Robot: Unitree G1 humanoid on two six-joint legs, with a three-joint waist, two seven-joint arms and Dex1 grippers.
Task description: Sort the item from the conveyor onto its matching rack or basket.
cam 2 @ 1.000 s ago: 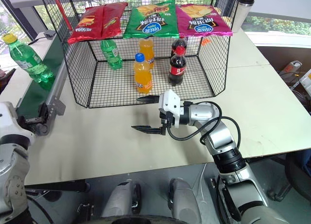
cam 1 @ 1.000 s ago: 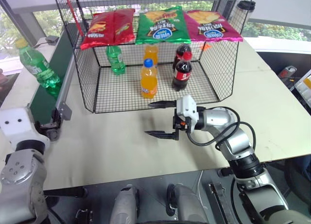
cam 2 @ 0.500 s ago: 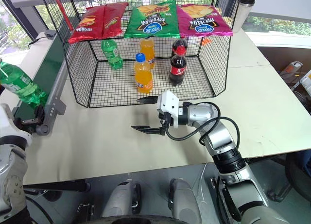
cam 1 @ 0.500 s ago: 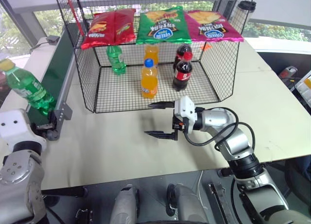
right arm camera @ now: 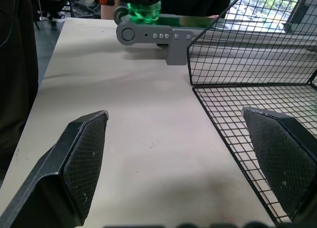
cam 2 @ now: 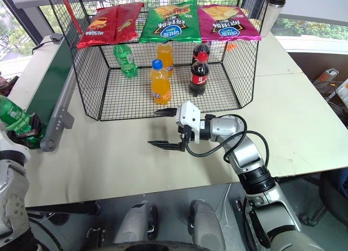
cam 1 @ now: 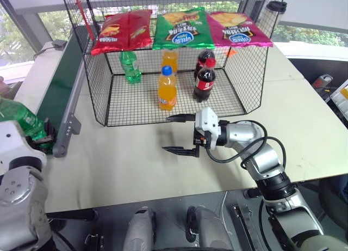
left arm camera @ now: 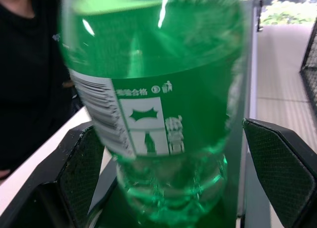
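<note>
The green soda bottle (left arm camera: 163, 104) stands at the near end of the conveyor (cam 1: 62, 85), at 9 o'clock in the head view, between the wide-open fingers (left arm camera: 81, 176) of the left gripper (left arm camera: 173, 188), with no contact visible. The right gripper (cam 1: 178, 133) hangs at centre over the table (cam 1: 125, 164), jaws spread wide and empty, just in front of the open wire cage (cam 1: 109, 106) at 12 o'clock.

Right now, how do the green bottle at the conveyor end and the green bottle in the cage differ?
The green bottle at the conveyor end stands on the dark-green belt between the open left pincer's fingers; the green bottle in the cage stands on the mesh floor at the back left, under the red chip bag. The first has a pincer around it, the second none. Both are clear green with green labels.
</note>
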